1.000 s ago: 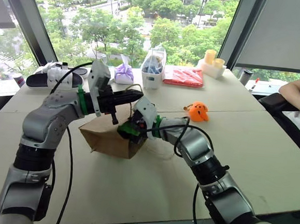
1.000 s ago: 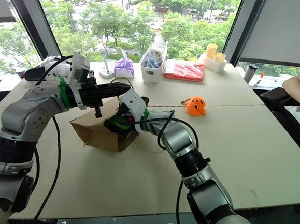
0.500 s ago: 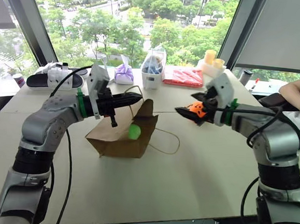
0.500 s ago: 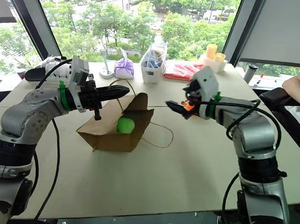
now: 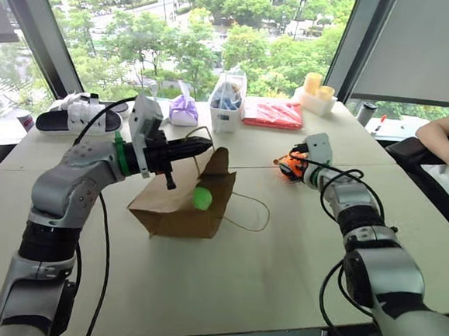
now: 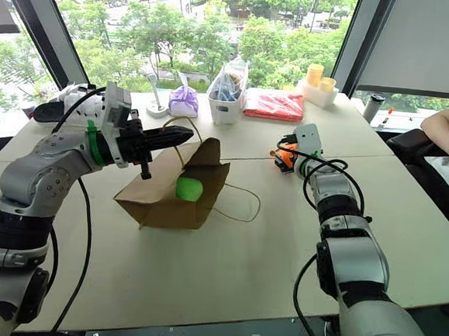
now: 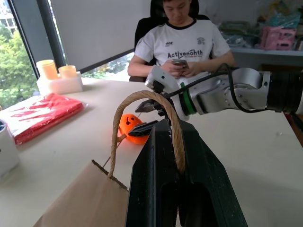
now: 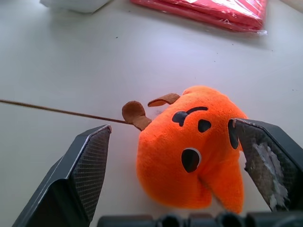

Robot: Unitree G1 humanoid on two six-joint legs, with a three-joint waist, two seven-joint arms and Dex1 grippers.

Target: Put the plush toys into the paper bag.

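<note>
We see the left end effector (image 5: pixel 199 144) raised above the counter (image 5: pixel 280 258), its black fingers pressed together on the cord handle (image 7: pixel 161 101) of the paper bag (image 5: pixel 179 203). The handle loops over the closed fingers (image 7: pixel 165 156) in the left wrist view. The bag lies on its side near the counter's centre, its mouth toward 3 o'clock and its upper flap lifted by the handle. The green toy (image 5: pixel 201 198) sits in the bag's mouth, and a second cord loop (image 5: pixel 248 213) trails on the counter just beyond it.

At about 2 o'clock from the bag, well apart from it, we find the orange toy (image 8: pixel 194 146) resting on the counter. The right end effector (image 6: pixel 288 153) is spread wide, with one finger (image 8: pixel 75 165) on each side of the toy. In the right wrist view the toy lies between the fingers; we cannot tell whether the far finger touches its side, and the other stands clear. The toy's dark face marks are turned toward that wrist camera.

Along the counter's far edge, at 12 o'clock, stand a purple pouch (image 5: pixel 185 110), a white container (image 5: pixel 228 106) and a red packet (image 5: pixel 274 114). A person (image 7: pixel 182 42) sits beyond the counter's right side, holding a phone (image 7: pixel 179 63).
</note>
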